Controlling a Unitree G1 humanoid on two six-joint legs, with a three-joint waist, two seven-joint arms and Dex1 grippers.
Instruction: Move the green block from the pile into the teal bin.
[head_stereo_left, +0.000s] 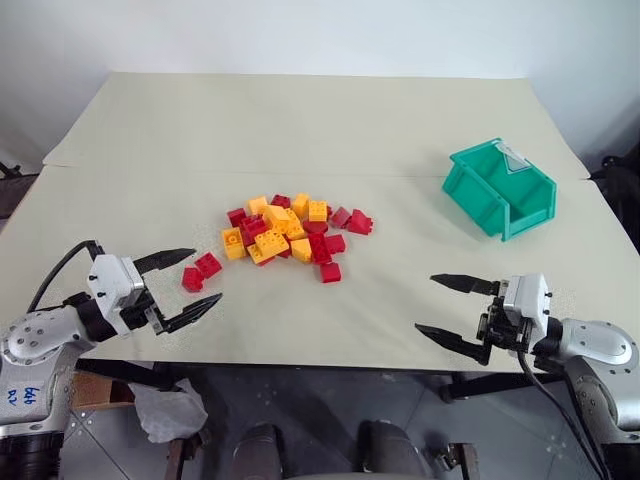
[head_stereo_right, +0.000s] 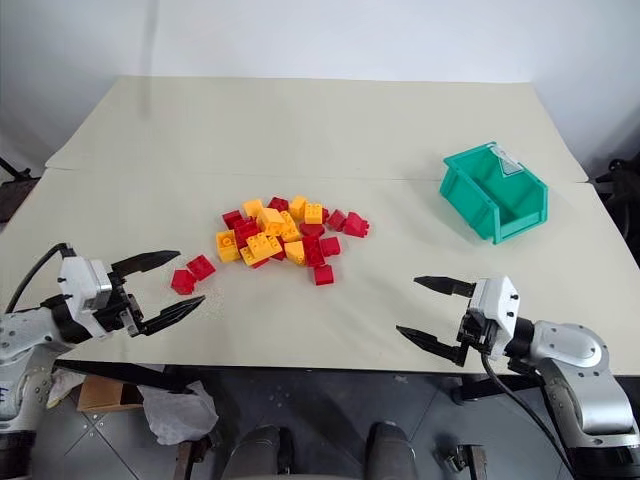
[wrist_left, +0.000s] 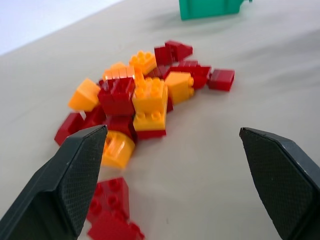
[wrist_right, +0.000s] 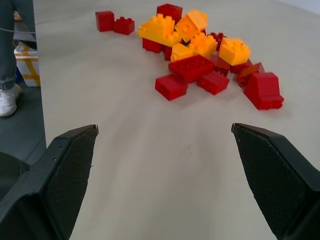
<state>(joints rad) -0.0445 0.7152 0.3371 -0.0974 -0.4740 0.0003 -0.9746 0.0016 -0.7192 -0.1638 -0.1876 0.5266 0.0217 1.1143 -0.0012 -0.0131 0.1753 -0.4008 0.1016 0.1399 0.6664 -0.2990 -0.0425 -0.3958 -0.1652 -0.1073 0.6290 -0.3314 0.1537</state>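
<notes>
- While the worktop (head_stereo_left: 300, 130) spans both eye views, one teal bin (head_stereo_left: 497, 187) stands at its right.
- One pile (head_stereo_left: 290, 233) of red and yellow bricks lies mid-worktop; I cannot make out the green block.
- Left end effector (head_stereo_left: 186, 284) and right end effector (head_stereo_left: 452, 311) are both released, empty.
- Right wrist view adds a person's shoe (wrist_right: 8, 100).

A broad beige cloth-covered worktop (head_stereo_left: 300, 130) with a crease across it stands before a plain white wall (head_stereo_left: 320, 35); grey tiled floor (head_stereo_left: 320, 400) lies at six o'clock.

Bright even light, soft faint shadows, blurred wrist-view foregrounds
</notes>
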